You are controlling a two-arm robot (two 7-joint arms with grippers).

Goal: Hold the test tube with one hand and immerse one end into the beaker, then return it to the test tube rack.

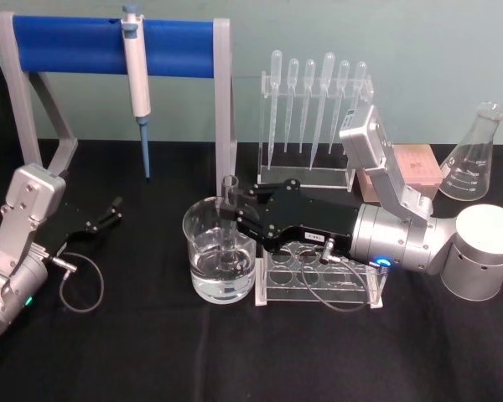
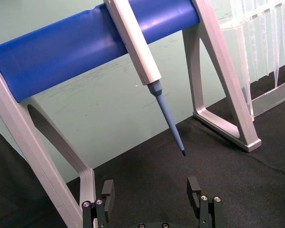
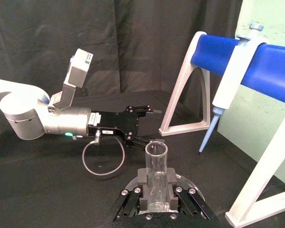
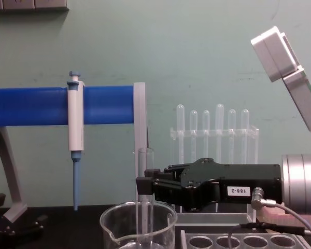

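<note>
Right gripper around test tube, tip indistinct inside beaker.

Head camera sits high, looking forward and down over the whole black table, from the blue-barred stand on the left to the flask far right. Chest camera is low and faces level across the table, near the beaker, seeing it side-on. Left wrist camera peers out past the left gripper, close under the stand, toward the wall. Right wrist camera looks along the right gripper, test tube right up close, across to the left arm. All four catch the stand and its pipettor; head and chest share the beaker and pipette rack.
</note>
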